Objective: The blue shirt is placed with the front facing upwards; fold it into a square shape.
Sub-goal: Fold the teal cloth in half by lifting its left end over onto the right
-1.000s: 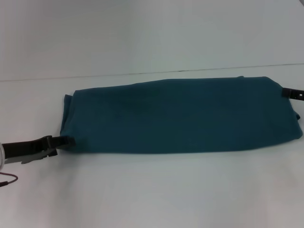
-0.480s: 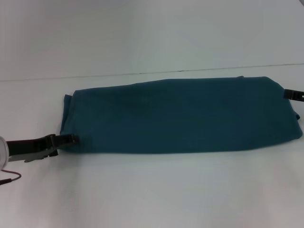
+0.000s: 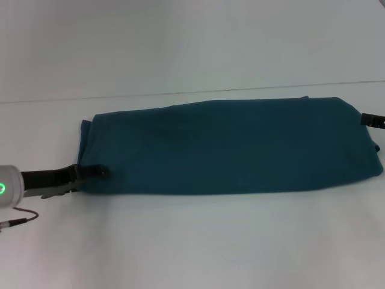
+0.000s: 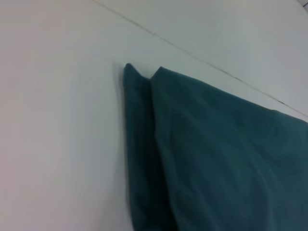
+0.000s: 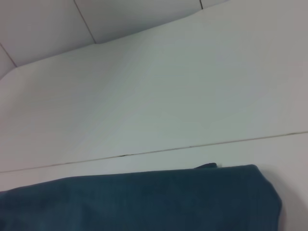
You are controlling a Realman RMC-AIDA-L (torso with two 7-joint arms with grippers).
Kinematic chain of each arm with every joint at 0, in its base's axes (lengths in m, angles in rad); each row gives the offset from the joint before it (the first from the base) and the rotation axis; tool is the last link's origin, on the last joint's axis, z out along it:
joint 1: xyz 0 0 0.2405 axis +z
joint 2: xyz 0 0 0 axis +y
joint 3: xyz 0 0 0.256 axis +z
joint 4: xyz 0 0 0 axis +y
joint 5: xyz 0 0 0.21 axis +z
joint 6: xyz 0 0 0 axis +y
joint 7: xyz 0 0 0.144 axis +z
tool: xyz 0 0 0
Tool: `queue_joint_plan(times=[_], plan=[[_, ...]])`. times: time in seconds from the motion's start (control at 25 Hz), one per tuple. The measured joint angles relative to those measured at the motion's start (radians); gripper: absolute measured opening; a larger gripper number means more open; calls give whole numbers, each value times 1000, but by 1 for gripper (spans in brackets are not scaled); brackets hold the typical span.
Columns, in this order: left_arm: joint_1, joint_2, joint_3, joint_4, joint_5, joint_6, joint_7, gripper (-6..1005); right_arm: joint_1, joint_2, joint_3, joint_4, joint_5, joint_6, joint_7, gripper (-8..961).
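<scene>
The blue shirt (image 3: 228,147), folded into a long band, spans mid-frame on the white table (image 3: 192,241). The left gripper (image 3: 96,171) is open at its lower-left corner; the right gripper (image 3: 373,120) is open above its upper-right edge.

White table (image 3: 198,247), plain matte top, thin dark seam running across far side behind the cloth. Blue shirt (image 3: 228,147) lying flat on it, folded into long horizontal band, stretching nearly full width of head view. Layered edges stacked at left end. Thin dark cable (image 3: 18,220) hanging from left robot arm.
</scene>
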Motion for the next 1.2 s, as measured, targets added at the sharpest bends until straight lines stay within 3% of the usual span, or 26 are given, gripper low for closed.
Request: queue_joint_plan(times=[0.52,1.2], plan=[[-59,-5,41,-21,-5,-53,5,892,-3,-2,0,3,0,6,2,906],[-58,-9,54,9,0,-59,29,888,3,2,0,3,0,8,2,906]])
